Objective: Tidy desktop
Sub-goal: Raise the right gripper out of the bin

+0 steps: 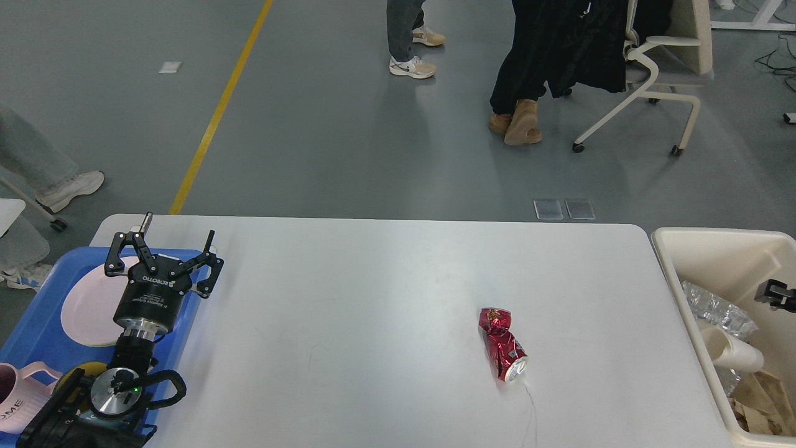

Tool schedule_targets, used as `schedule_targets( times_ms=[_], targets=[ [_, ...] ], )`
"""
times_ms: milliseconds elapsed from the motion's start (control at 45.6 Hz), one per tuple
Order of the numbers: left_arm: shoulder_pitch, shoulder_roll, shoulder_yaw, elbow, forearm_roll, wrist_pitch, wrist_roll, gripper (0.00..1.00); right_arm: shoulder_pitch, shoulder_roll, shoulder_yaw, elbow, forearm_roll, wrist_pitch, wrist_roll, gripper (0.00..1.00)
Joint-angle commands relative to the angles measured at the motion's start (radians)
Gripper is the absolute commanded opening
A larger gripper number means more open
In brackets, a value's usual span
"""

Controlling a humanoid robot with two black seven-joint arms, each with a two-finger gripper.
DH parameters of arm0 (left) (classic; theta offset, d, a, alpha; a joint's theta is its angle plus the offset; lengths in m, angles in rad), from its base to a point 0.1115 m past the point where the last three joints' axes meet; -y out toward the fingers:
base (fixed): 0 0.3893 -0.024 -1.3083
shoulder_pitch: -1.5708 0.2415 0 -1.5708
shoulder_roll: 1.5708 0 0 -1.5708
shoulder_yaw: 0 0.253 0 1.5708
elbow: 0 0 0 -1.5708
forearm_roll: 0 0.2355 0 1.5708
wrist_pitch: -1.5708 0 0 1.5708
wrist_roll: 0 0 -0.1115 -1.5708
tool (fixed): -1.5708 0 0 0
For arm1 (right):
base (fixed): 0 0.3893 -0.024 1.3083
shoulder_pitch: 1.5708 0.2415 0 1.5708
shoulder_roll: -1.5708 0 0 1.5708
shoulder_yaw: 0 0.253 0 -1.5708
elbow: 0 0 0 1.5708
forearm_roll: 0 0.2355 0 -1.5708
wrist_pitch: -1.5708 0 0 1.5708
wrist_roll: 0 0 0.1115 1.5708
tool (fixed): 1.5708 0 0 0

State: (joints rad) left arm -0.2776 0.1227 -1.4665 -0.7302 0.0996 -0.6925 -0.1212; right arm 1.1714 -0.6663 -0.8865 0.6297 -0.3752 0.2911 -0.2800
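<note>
The desktop fills the near half of the view, white and wide. A crushed red can is seen lying on its side right of the middle, with its open end towards the near edge. At the left, a blue tray holds a pale plate and a pink mug. The left gripper is held above the tray's right edge, its fingers spread apart and nothing between them. At the right, a cream bin holds paper and plastic scraps. Only a small dark piece of the right gripper is seen at the right edge over the bin; whether it is apart or together cannot be told.
</note>
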Motion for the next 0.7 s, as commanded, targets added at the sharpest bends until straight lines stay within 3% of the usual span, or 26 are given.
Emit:
schedule_targets(
  times_ms=[0,66,132,263,526,614,680],
  targets=[
    [0.000,0.000,0.000,0.000,0.000,-0.001,0.000,0.96,0.299,-0.012,-0.112,0.292,-0.028,0.062,-0.103,1.00],
    [0.000,0.000,0.000,0.000,0.000,-0.001,0.000,0.96,0.445,0.017,-0.153,0.384,-0.025,0.129,-0.169,1.00],
    [0.000,0.000,-0.001,0.000,0.000,-0.001,0.000,0.96,0.572,0.063,-0.173,0.450,-0.024,0.227,-0.205,1.00],
    [0.000,0.000,-0.001,0.000,0.000,0.001,0.000,0.96,0.779,0.116,-0.180,0.583,-0.019,0.388,-0.205,1.00],
    [0.000,0.000,0.000,0.000,0.000,0.001,0.000,0.96,1.148,0.157,-0.265,0.919,0.123,0.428,-0.205,1.00],
    [0.000,0.000,0.000,0.000,0.000,0.001,0.000,0.96,1.179,0.206,-0.338,0.981,0.196,0.418,-0.150,0.99],
    [0.000,0.000,-0.001,0.000,0.000,0.001,0.000,0.96,1.183,0.234,-0.377,1.012,0.205,0.418,-0.001,0.98]
  ],
)
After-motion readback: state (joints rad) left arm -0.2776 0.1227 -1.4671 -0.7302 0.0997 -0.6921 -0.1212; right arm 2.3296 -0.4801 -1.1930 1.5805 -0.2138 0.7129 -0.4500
